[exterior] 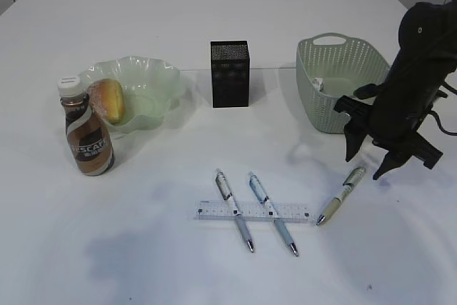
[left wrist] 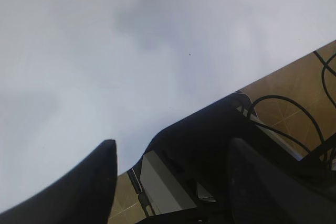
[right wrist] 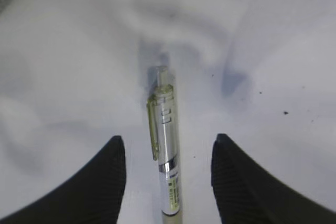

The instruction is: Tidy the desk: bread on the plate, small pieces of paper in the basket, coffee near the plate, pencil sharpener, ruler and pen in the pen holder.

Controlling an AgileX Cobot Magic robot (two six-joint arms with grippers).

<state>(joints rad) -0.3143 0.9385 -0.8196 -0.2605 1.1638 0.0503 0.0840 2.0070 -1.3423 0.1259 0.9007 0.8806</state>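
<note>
Pen (exterior: 342,196) with the green clip lies on the bench (exterior: 143,248) toward its right edge, directly beneath the right gripper (exterior: 368,164), whose jaws stand released on either side of it without touching. Left gripper (left wrist: 168,182) hangs over the bench's near edge, jaws released, grasping nothing. Two blue pens (exterior: 234,210) (exterior: 272,213) lie across the ruler (exterior: 253,211) near the front edge. Bread (exterior: 111,99) sits on the plate (exterior: 153,76) toward the left edge, the coffee bottle (exterior: 86,128) just beside it. Pen holder (exterior: 229,73) stands mid-bench, the basket (exterior: 335,69) to its right.
</note>
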